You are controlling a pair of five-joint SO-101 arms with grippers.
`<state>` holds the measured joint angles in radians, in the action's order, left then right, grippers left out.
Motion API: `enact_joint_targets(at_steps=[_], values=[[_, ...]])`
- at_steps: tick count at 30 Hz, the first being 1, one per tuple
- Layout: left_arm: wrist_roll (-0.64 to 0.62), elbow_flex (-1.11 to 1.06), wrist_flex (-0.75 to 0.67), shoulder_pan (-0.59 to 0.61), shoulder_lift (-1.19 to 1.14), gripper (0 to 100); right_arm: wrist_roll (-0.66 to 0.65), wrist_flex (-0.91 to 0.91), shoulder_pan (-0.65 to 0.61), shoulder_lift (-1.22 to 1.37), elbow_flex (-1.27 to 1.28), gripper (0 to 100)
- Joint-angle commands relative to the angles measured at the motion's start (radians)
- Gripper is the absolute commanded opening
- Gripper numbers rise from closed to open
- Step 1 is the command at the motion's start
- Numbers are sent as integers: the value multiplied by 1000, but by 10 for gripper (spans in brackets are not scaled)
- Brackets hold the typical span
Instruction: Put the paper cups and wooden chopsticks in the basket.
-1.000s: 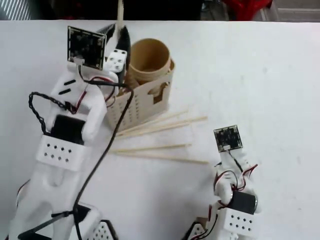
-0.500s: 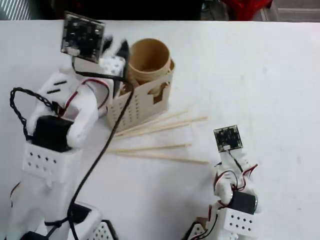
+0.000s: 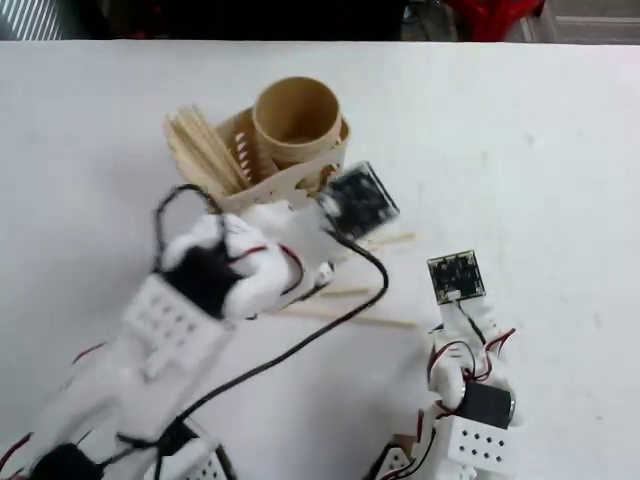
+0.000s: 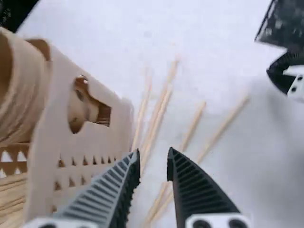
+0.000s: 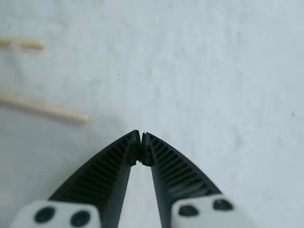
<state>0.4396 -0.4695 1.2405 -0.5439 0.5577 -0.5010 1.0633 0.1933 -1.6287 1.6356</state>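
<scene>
The basket (image 3: 290,182) stands at the table's back centre. A paper cup (image 3: 297,115) and a bundle of wooden chopsticks (image 3: 197,150) are inside it. Several loose chopsticks (image 3: 385,320) lie on the table just in front of it, partly under my left arm. My left gripper (image 4: 153,157) hovers beside the basket wall (image 4: 80,142) above those loose chopsticks (image 4: 159,111), fingers slightly apart with nothing between them. My right gripper (image 5: 141,137) is shut and empty, low over bare table, with two chopstick ends (image 5: 47,110) off to one side.
The right arm (image 3: 465,390) sits at the front right, its black fingertips (image 4: 285,71) also showing in the left wrist view. My left arm's cable (image 3: 300,345) trails across the loose chopsticks. White table stretches to the right and far left.
My left arm has swung from the basket's left side across to its front right, over the loose chopsticks. The bundle in the basket is now uncovered. The right arm has not moved.
</scene>
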Motion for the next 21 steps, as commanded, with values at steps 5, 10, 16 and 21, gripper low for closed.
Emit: enact_joint_targets(at_steps=[5, 10, 16, 21], values=[[160, -104, -183, -18, -341, 116, -3, -16, -7, -8, -5, 18], [226, -64, -267, 1, -544, 75, -3, -16, -7, -8, -5, 18], [232, 92, -235, 30, -733, 94, -3, -16, -7, -8, -5, 18], [232, 149, -235, 33, -839, 94, -3, -16, -7, -8, -5, 18]])
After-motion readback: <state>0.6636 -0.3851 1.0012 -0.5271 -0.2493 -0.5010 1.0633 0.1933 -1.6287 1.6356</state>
